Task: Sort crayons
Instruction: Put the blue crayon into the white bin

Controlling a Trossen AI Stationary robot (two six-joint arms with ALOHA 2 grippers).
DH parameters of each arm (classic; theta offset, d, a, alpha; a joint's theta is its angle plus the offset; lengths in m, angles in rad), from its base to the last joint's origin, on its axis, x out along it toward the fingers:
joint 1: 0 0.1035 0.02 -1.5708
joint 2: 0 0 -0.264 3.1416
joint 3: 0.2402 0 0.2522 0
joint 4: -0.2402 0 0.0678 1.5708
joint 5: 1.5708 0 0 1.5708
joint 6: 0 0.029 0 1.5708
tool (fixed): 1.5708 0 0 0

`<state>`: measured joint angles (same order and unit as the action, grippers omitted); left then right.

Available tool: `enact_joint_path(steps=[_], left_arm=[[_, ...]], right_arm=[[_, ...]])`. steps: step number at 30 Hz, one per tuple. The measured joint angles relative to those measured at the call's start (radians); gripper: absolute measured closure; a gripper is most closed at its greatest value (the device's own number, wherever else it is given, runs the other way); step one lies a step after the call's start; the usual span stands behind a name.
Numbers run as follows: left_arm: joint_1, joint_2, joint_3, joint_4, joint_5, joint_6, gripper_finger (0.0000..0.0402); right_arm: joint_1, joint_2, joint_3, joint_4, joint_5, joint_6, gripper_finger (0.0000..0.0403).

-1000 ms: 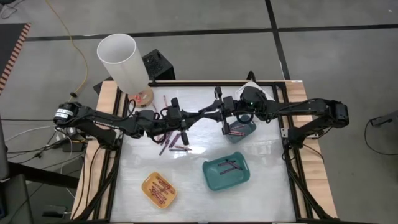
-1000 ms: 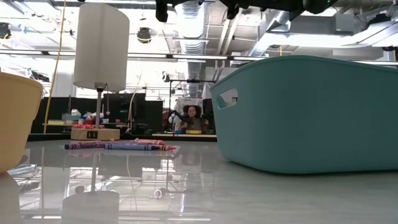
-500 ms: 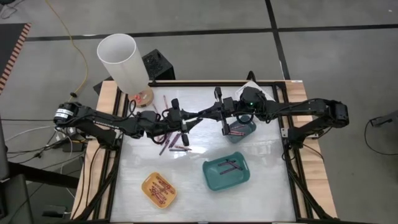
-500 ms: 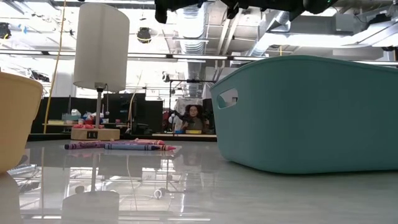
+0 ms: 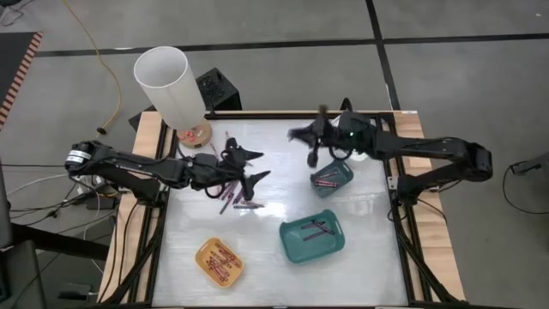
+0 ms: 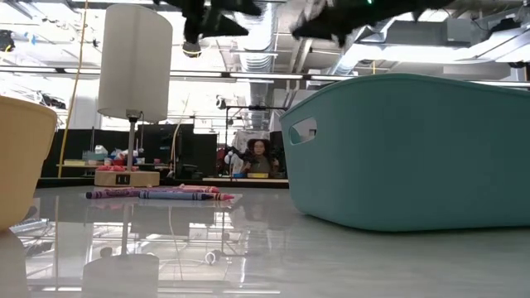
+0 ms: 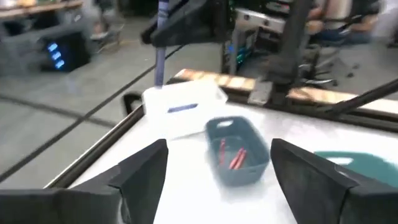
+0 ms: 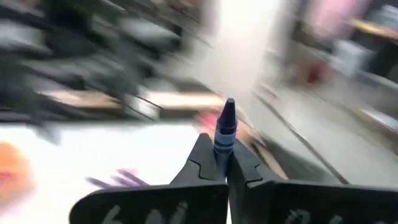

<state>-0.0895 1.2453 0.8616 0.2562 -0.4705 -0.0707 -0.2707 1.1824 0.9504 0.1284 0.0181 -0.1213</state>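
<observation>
The right gripper [image 8: 224, 163] has its jaws pinching a blue crayon [image 8: 224, 130]. The left gripper [image 5: 254, 167] has its jaws spread above loose crayons [image 5: 233, 194] on the worktop [image 5: 274, 257].

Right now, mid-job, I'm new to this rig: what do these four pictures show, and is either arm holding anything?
Two dark robot arms work at a table. One picture looks straight down from above, one looks level across the tabletop, and the other two come from cameras on each arm's wrist. On the table lie a loose pile of crayons, a yellow tray, a large teal tray, a smaller teal tray with red crayons in it, and a white tray. A lamp stands at one corner. The right gripper is shut on a blue crayon, raised near the white tray. The left gripper is open and empty, by the pile.
</observation>
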Motion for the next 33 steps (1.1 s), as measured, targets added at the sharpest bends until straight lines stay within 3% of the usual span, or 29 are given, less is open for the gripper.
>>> enact_joint_path(steps=[4,6,9,14,25,33], left_arm=[[0.000,-0.027,0.000,-0.075,-0.052,-0.057,0.0123],[0.000,-0.026,0.000,-0.097,-0.072,-0.080,0.0124],[0.000,-0.021,0.000,-0.154,-0.093,-0.128,0.0125],[0.019,-0.017,0.000,-0.277,-0.096,-0.241,0.0126],[0.057,-0.017,0.000,-0.572,-0.119,-0.394,0.0126],[0.081,-0.017,0.000,-0.678,-0.128,-0.447,0.0126]], right_arm=[[-0.082,-0.058,0.000,-0.257,0.292,0.041,0.0401],[-0.141,-0.067,0.000,-0.398,0.360,0.112,0.0401],[-0.224,-0.051,0.000,-0.563,0.355,0.234,0.0401],[-0.324,0.031,0.000,-0.710,0.350,0.286,0.0401],[-0.400,0.253,0.000,-0.720,0.321,0.268,0.0397],[-0.420,0.316,-0.001,-0.720,0.317,0.246,0.0344]])
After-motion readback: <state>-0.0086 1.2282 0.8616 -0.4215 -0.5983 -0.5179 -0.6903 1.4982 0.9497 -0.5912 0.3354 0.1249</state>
